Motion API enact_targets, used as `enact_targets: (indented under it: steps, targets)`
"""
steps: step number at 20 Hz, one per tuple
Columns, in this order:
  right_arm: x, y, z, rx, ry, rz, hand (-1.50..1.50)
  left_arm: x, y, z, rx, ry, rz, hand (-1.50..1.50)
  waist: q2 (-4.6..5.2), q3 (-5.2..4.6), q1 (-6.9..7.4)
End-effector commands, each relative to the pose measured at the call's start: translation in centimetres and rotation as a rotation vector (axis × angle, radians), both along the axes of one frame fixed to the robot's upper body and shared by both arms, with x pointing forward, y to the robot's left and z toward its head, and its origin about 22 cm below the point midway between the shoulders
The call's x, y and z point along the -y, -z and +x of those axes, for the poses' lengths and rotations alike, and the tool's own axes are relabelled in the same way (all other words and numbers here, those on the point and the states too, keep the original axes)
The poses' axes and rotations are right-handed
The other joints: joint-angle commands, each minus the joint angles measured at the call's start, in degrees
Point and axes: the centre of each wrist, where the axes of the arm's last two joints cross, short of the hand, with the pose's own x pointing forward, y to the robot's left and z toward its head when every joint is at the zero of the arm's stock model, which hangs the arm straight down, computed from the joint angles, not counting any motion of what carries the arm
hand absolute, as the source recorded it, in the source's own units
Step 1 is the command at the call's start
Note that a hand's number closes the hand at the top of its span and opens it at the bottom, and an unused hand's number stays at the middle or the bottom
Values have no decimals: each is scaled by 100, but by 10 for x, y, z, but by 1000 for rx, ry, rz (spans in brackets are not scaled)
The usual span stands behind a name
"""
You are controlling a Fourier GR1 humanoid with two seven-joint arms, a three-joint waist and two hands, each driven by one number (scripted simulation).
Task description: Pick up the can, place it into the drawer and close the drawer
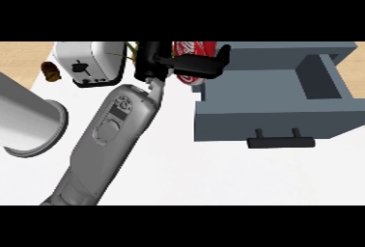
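- Red can [191,48] at top centre of frame, just left of the grey drawer [274,118] — drawer stands open, black handle [281,142] at its lower front.
- Left hand [178,63] curled round the can, hiding most of it.
- Toaster [89,62] upper left on the white counter [214,173].
- Grey cylinder [25,120] at left edge.

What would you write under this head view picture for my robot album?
Robot hand curls round the red can beside the open grey drawer, toaster nearby.
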Motion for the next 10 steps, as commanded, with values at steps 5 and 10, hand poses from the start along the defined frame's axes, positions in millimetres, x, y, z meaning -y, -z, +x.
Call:
enact_targets:
  steps: [5, 10]
  targets:
    - [-3, 0, 8, 0, -3, 8, -150, 42, -43, 14, -8, 14, 30, 150, 6, 1, 1]
    - [0, -3, 6, -9, -34, 1, -150, 59, -25, 29, -28, -19, 58, 150, 31, 3, -132]
